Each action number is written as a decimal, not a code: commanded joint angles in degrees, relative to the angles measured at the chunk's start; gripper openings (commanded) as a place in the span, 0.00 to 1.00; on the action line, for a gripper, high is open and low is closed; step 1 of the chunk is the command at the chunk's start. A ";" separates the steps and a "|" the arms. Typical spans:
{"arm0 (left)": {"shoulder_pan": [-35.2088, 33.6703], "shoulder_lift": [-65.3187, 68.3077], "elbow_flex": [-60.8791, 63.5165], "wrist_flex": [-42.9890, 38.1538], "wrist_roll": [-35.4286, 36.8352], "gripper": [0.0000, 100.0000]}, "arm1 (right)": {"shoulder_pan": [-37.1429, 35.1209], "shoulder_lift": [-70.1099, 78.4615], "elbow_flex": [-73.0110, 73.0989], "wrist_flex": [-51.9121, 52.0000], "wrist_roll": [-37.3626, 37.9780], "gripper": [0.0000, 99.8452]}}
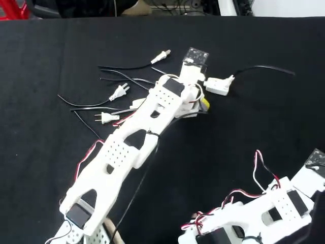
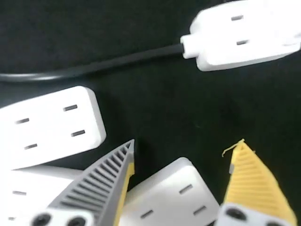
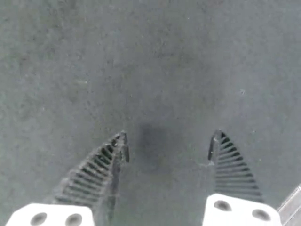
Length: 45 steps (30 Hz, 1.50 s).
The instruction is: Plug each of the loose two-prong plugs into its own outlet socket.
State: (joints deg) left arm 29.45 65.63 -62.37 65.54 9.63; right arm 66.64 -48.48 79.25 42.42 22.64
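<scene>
**On the black table: left claw spread over the sockets, plugs loose**

In the high view, the left arm stretches from the 7 o'clock edge of the table toward its middle and ends in the left claw. A white corded socket lies just beside the claw at 2 o'clock. Its black cord trails off toward 3 o'clock. Three plugs lie loose, apart from the corded socket. The far plug is at the claw's 11 o'clock. The middle plug and the near plug are both well out toward 9 o'clock, on the far side of the arm. The right arm sits folded at the 5 o'clock corner.

In the left wrist view, the left claw is spread wide and grips nothing. A socket block lies between the grey finger and the yellow finger; I cannot tell whether it touches either. A second block lies just outside the grey finger, and the corded socket is beyond the fingertips.

In the right wrist view, the right claw hangs over bare table with its fingers parted, holding nothing.
</scene>
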 commanded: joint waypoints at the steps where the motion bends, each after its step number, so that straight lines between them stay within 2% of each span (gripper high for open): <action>1: -2.51 3.16 -12.18 6.24 0.62 0.28 | -1.14 -1.45 -0.13 -0.88 0.00 0.26; 11: -4.00 9.14 -24.22 17.14 0.44 0.02 | -1.49 -1.45 -0.13 -0.79 0.00 0.26; 17: -2.95 8.70 -33.36 30.33 -0.18 0.03 | -1.49 -1.45 -0.04 -0.79 0.00 0.26; 21: -2.24 8.09 -31.43 35.60 -7.03 0.03 | -1.49 -1.45 -0.04 -0.62 0.00 0.26; 29: -2.95 4.84 -14.90 35.52 -16.26 0.03 | -1.49 -1.45 -0.04 -0.53 0.00 0.26; 36: -2.77 -15.21 9.71 35.52 -25.41 0.04 | -1.49 -1.45 -0.04 -0.53 0.00 0.26; 41: -3.38 -30.15 30.02 35.08 -30.15 0.13 | -1.49 -1.45 -0.04 -0.44 0.00 0.26; 45: -3.30 -38.86 38.55 32.70 -32.26 0.20 | -1.49 -1.45 -0.04 -0.44 0.00 0.26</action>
State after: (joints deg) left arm 26.81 37.93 -30.99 100.18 -20.70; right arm 65.76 -48.48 79.43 42.33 22.64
